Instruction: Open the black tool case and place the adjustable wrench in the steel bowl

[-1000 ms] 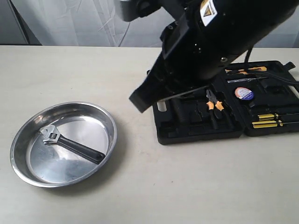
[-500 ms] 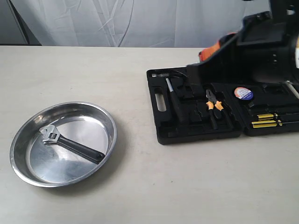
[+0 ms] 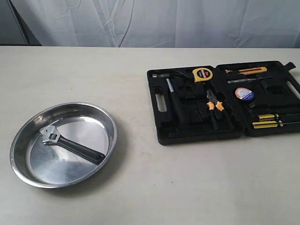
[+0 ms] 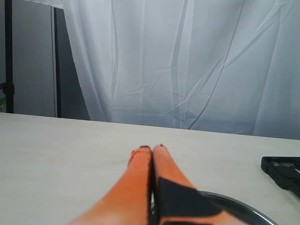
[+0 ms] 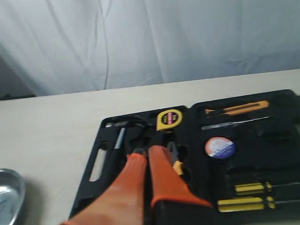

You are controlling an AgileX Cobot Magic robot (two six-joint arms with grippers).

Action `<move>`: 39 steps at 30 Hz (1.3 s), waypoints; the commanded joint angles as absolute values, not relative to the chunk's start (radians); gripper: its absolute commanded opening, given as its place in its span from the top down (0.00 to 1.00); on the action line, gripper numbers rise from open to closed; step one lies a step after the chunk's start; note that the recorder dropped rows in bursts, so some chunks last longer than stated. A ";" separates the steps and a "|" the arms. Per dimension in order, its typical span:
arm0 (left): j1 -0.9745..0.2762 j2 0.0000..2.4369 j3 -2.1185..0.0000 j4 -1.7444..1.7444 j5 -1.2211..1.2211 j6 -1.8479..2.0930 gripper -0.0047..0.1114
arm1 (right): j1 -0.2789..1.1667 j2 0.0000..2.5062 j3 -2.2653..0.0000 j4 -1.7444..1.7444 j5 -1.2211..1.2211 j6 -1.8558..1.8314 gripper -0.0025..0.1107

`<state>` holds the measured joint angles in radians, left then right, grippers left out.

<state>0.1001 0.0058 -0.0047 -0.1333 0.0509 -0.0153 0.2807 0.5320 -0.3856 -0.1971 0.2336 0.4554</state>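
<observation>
Starting at the left of the table (image 3: 140, 192): the steel bowl (image 3: 82, 123) sits well apart from everything else, and the adjustable wrench (image 3: 72, 146) is already lying flat inside it. The silver head is up against the far-left wall and the black handle runs diagonally toward the near-right side, so its long axis passes in front of the case.

Neither arm shows in the exterior view. The left claw (image 4: 152, 149) is clenched, orange fingers pressed tip to tip with nothing between them. Its wrist camera catches just a sliver of the bowl's rim below the fingers. The wrench itself isn't in that shot, so I can't say exactly how it lies from the claw, only that the bowl is ahead of it and well below. If anything needed nudging in the bowl, I'd say the left arm is clearly the nearer one.

Further right, the black tool case (image 3: 197, 136) lies wide open and flat, with the hammer (image 3: 176, 101), tape measure (image 3: 202, 74) and pliers (image 3: 213, 104) sitting in their recesses.

The right claw (image 5: 148, 152) is clenched too, empty, and is held high on the near side of the case, pointing toward it. The bowl only peeks in at the very edge of its view, so it's the far arm here.

Case open, wrench in the bowl: looks done to me, nothing left to grab.
</observation>
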 commanded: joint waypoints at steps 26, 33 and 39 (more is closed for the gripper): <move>0.095 0.000 0.000 -0.136 0.050 -0.016 0.96 | 0.037 0.000 0.000 -0.122 0.124 0.445 0.98; 0.095 0.000 0.000 -0.136 0.050 -0.016 0.96 | 0.037 0.000 0.000 -0.122 0.124 0.445 0.98; 0.095 0.000 0.000 -0.134 0.050 -0.016 0.96 | 0.037 0.000 0.000 -0.122 0.124 0.445 0.98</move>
